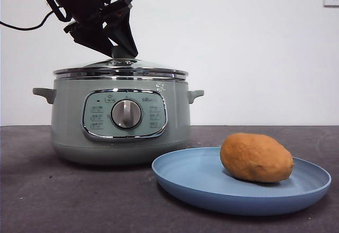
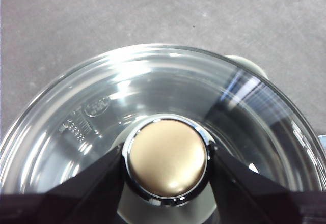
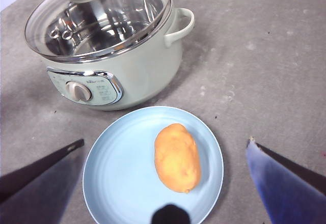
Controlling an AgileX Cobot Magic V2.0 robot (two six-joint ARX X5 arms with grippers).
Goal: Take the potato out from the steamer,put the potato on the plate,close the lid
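The left gripper (image 2: pixel 167 169) grips the knob of the lid (image 1: pixel 121 68), which sits on the steamer (image 1: pixel 121 122). The right gripper (image 3: pixel 165 147), wide open, hangs above the potato (image 1: pixel 256 157) on the plate (image 1: pixel 190 177). The table (image 1: pixel 32 190) is dark grey, and the wall (image 1: pixel 238 47) behind it is white.

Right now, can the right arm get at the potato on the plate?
Probably yes. The right gripper hovers above the potato with its fingers spread wide, nothing between them. The left gripper is off at the lid.
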